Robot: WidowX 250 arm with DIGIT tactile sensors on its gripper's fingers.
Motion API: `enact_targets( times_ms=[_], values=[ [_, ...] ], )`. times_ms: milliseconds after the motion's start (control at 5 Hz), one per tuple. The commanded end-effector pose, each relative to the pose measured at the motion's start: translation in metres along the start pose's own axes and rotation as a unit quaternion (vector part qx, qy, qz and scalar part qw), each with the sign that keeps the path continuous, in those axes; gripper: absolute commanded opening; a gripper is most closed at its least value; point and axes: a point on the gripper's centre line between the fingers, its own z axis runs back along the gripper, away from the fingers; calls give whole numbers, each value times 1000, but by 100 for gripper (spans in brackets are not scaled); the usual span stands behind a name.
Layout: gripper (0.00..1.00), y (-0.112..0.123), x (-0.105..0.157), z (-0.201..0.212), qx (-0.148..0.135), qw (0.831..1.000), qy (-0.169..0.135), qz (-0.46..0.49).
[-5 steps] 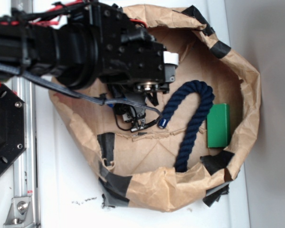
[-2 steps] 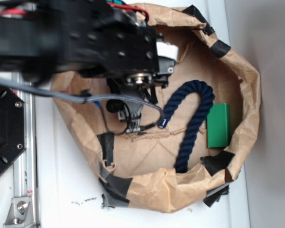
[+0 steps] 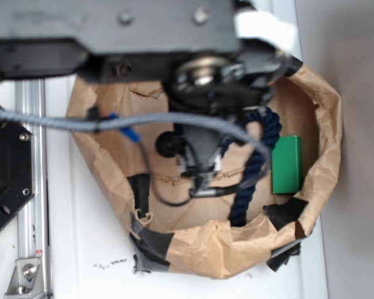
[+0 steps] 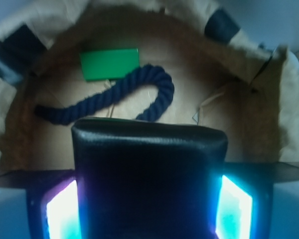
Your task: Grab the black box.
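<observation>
Wrist view, left to right: the left finger pad (image 4: 62, 214) is glowing violet-cyan and is pressing against the left side of the black box (image 4: 149, 169). The box is filling the gap of the end effector (image 4: 149, 204) from pad to pad. Its rounded upper edge, carrying a thin lighter rim, is running level from left to right across the view, and its broad glossy face is facing the camera. Its lower part is running out of the frame, so its long axis cannot be told. The right finger pad (image 4: 234, 211) is glowing cyan against the box's right side. The end effector is thus standing partly open, at the box's width, and is grasping the box.

Beyond the end effector, a green box (image 4: 109, 63) is lying flat to the upper left, and a navy rope (image 4: 114, 97) is curving just beside it, both on the floor of a brown paper bag (image 4: 20, 99).

Exterior view: the end effector (image 3: 199, 177), blurred, is hanging over the paper bag (image 3: 193, 249) on the white table (image 3: 81, 249). Here the black box cannot be made out. The navy rope (image 3: 249, 180) is lying to its right, and the green box (image 3: 287, 165) further right.
</observation>
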Motion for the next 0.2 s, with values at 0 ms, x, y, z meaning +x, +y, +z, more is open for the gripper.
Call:
enact_targets(
  times_ms=[0],
  values=[
    [0, -1, 7, -1, 15, 999, 25, -19]
  ],
)
